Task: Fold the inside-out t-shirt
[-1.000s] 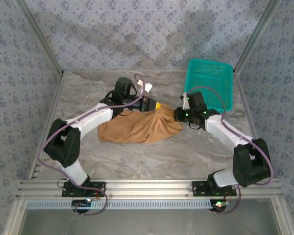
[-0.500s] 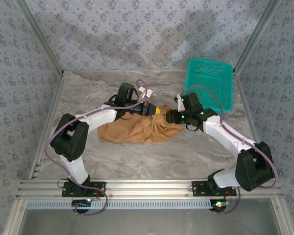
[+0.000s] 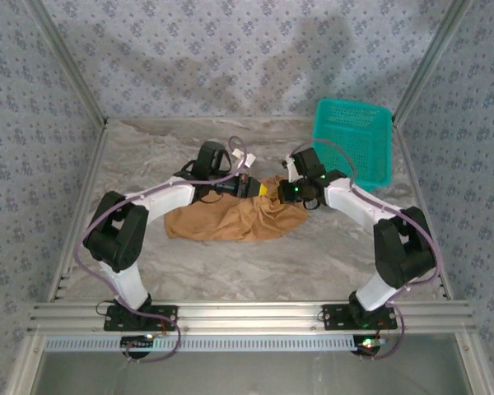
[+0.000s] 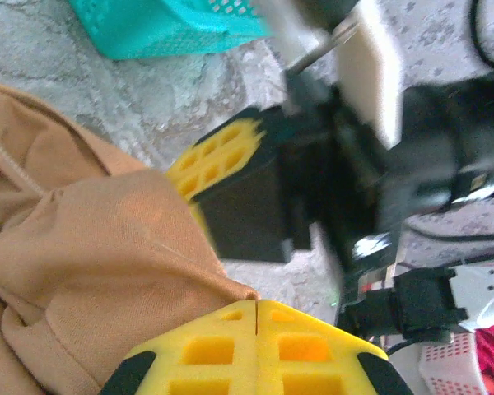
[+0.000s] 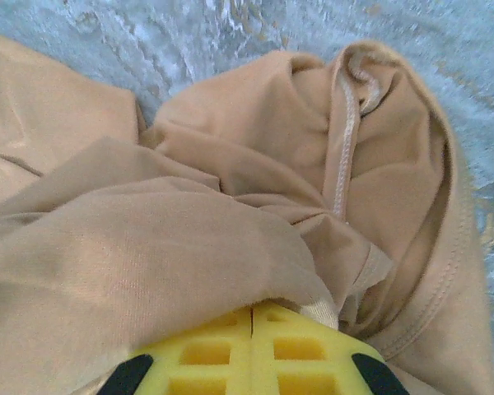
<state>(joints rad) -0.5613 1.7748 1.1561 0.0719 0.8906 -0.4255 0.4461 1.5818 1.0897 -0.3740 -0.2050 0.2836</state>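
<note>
top external view: the t-shirt (image 3: 235, 220) sits bunched at the table's middle, nowhere near flat?

— yes, a crumpled heap. both arms meet at its 1 o'clock edge. the left gripper (image 4: 255, 329) has its pads pressed together on a fold of cloth. the right gripper (image 5: 252, 329) is likewise clamped, with fabric draped over its pads.

— so how to do this bit well?

— i'd judge it's spreading, not folding yet. the two grips sit almost touching, so draw them apart toward 9 and 3 o'clock, low and slow. check that each pinches one layer, or the heap just drags along.

— room for it?

— bare marble-look table (image 3: 230, 271) at 6 o'clock. a teal basket (image 3: 354, 144) at 2 o'clock, near the right arm. patterned walls all round.
</note>
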